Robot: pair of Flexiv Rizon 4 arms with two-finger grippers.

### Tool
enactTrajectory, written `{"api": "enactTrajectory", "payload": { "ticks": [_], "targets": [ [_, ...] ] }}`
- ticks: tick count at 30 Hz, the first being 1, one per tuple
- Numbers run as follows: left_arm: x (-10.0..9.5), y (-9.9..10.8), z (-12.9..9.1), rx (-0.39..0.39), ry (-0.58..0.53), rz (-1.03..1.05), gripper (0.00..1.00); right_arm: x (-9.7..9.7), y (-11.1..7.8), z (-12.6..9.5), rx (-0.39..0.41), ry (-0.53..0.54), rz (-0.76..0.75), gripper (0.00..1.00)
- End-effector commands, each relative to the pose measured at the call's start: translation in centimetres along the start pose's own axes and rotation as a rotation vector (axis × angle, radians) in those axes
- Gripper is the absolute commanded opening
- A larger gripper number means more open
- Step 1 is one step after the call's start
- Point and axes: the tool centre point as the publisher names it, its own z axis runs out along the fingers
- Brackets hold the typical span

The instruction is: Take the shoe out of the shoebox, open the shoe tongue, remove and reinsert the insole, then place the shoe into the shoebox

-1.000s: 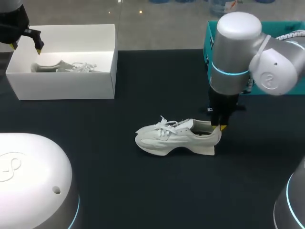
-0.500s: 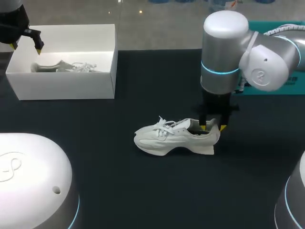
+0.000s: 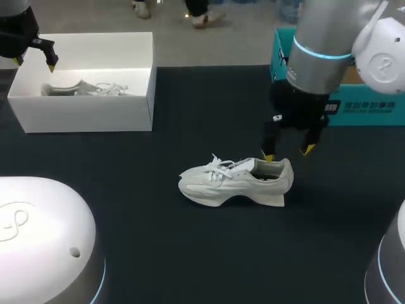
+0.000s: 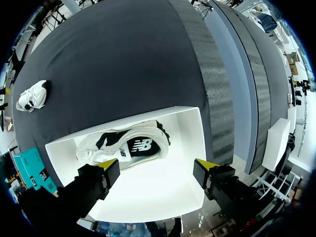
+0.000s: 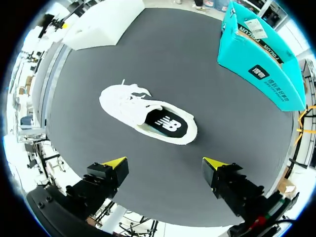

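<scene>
A white shoe (image 3: 235, 181) stands upright on the dark table, toe to the left, its insole showing in the right wrist view (image 5: 148, 114). My right gripper (image 3: 288, 152) hangs open just above the heel, touching nothing (image 5: 165, 165). A second white shoe (image 3: 85, 89) lies inside the white shoebox (image 3: 88, 113) at the back left. My left gripper (image 4: 155, 168) is open above the box, with that shoe (image 4: 123, 147) ahead of its fingers; both yellow tips show in the head view.
A teal box (image 3: 364, 104) stands at the back right behind my right arm (image 5: 261, 54). Rounded white arm bases fill the front left (image 3: 44, 240) and front right corner. Bare dark table lies around the shoe.
My right gripper has opened, let go of the shoe's heel and risen above it. The shoe shifted slightly left and stays standing. My left arm has not moved.
</scene>
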Motion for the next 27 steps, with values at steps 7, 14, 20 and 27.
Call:
{"api": "enactTrajectory", "payload": {
  "ticks": [7,14,20,27],
  "targets": [
    [0.07,0.04,-0.03,0.001,0.001,0.001,1.0,-1.57,-3.19,-1.51,-0.188,0.214,-0.671,1.0],
    [0.07,0.04,-0.03,0.001,0.001,0.001,1.0,-1.57,-3.19,-1.51,-0.188,0.214,-0.671,1.0],
    [0.07,0.04,-0.03,0.001,0.001,0.001,1.0,-1.57,-3.19,-1.51,-0.188,0.214,-0.671,1.0],
    [0.07,0.04,-0.03,0.001,0.001,0.001,1.0,-1.39,-2.67,-2.22,-0.271,0.178,-0.779,1.0]
  ]
}}
